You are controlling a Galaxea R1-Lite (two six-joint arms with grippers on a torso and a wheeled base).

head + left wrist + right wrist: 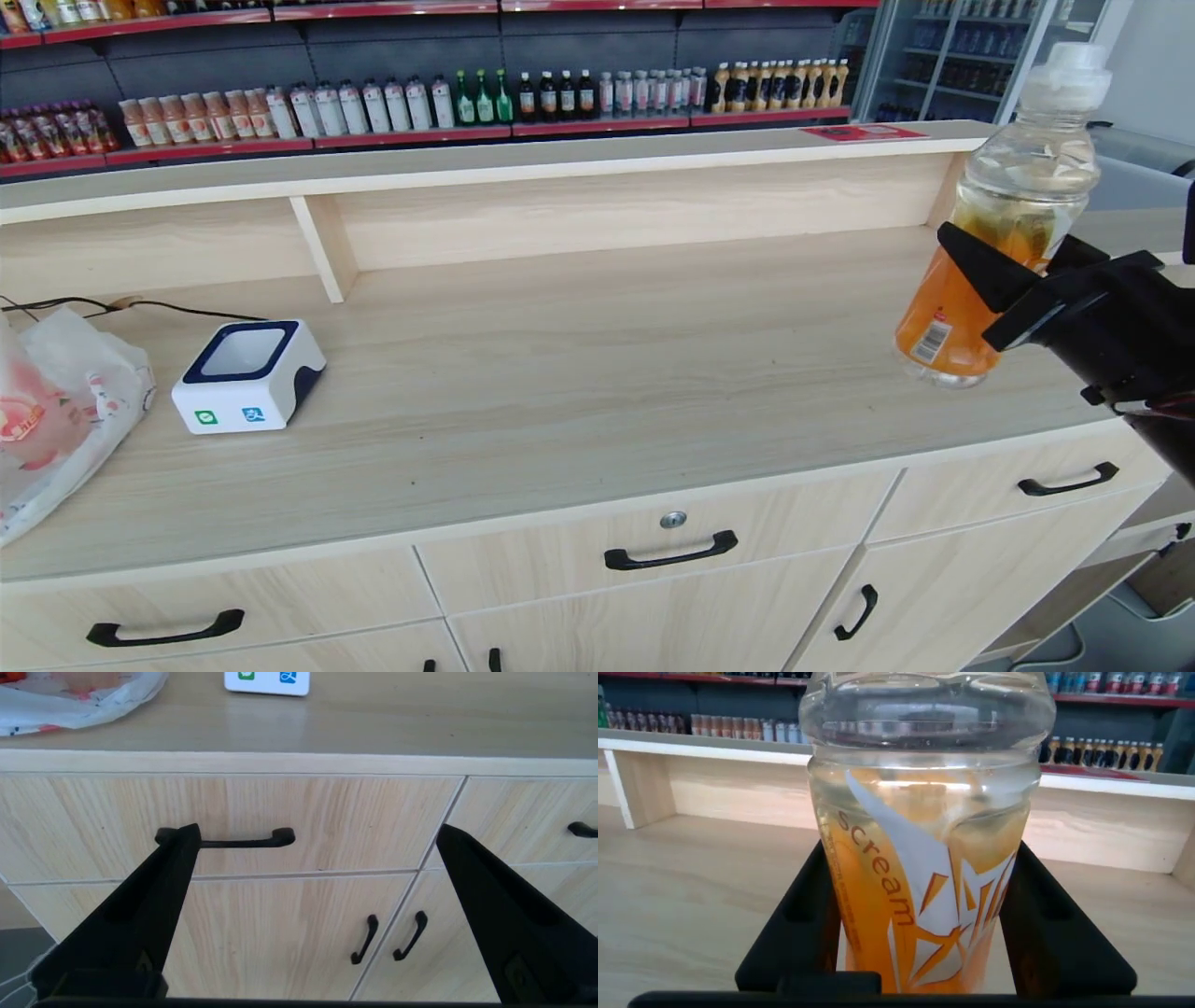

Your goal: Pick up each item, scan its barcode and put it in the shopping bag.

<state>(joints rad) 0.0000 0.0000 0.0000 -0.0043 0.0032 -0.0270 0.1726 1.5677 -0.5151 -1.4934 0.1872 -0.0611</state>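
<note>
A clear bottle (1019, 187) of orange drink with a white cap leans slightly over the right end of the wooden counter (597, 373). My right gripper (982, 271) is shut on its middle. In the right wrist view the bottle (924, 812) stands between the black fingers (789, 933). A white scanner (248, 375) with a dark blue top sits at the counter's left. The white plastic shopping bag (56, 411) lies at the far left edge. My left gripper (313, 840) hangs open in front of the cabinet drawers, below the counter's edge.
A raised wooden ledge (560, 168) with a divider runs along the counter's back. A black cable (140, 305) lies behind the bag. Drawers with black handles (670, 553) sit below. Shelves of bottles (485, 98) line the far wall.
</note>
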